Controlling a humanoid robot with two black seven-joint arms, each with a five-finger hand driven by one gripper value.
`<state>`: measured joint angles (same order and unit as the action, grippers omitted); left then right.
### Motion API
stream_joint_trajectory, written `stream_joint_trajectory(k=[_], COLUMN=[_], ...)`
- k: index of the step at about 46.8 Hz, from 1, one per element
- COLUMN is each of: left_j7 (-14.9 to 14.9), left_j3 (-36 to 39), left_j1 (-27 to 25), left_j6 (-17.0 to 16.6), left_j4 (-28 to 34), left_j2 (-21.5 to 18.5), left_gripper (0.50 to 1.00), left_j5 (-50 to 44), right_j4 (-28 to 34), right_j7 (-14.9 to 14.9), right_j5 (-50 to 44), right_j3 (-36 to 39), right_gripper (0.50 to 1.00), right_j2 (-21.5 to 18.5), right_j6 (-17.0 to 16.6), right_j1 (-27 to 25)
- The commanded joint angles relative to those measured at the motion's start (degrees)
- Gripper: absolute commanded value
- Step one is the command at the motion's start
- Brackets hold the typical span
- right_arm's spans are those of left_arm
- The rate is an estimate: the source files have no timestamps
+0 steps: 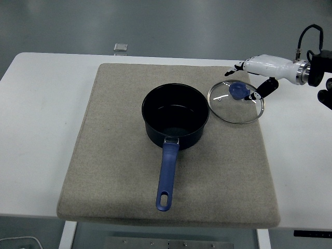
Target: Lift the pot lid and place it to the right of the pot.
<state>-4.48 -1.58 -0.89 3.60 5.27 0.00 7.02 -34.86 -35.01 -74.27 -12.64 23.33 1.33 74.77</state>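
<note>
bright, even overhead light fills the scene with no harsh glare. the white table [41, 129] is close to washed out, with little surface detail. the pot [176, 115] casts only a faint, soft shadow toward 6 o'clock. small glints show on the glass lid [236, 101] rim. focus is sharp throughout. table edges bow slightly near the corners. the floor at 12 o'clock is dimmer.
</note>
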Motion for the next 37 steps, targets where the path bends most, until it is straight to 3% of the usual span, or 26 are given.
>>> stream_joint_trajectory(k=[1, 18, 25, 37], left_j7=[0.0, 0.0, 0.0, 0.0], left_j3=[0.0, 0.0, 0.0, 0.0], left_j1=[0.01, 0.01, 0.01, 0.01], left_j6=[0.0, 0.0, 0.0, 0.0], left_j4=[0.0, 0.0, 0.0, 0.0], left_j2=[0.0, 0.0, 0.0, 0.0], left_gripper=[1.0, 1.0, 1.0, 1.0], left_j5=[0.01, 0.01, 0.01, 0.01], right_j4=[-0.03, 0.06, 0.06, -0.03], right_j7=[0.01, 0.01, 0.01, 0.01], right_j5=[-0.17, 1.58, 7.47, 16.26], right_j3=[-0.55, 0.42, 2.79, 9.55], right_gripper=[0.86, 0.86, 0.862, 0.86], right_j2=[0.22, 1.1, 0.31, -0.39], right_j6=[-0.72, -0.11, 1.65, 1.92], right_j1=[0.81, 4.07, 4.24, 3.98])
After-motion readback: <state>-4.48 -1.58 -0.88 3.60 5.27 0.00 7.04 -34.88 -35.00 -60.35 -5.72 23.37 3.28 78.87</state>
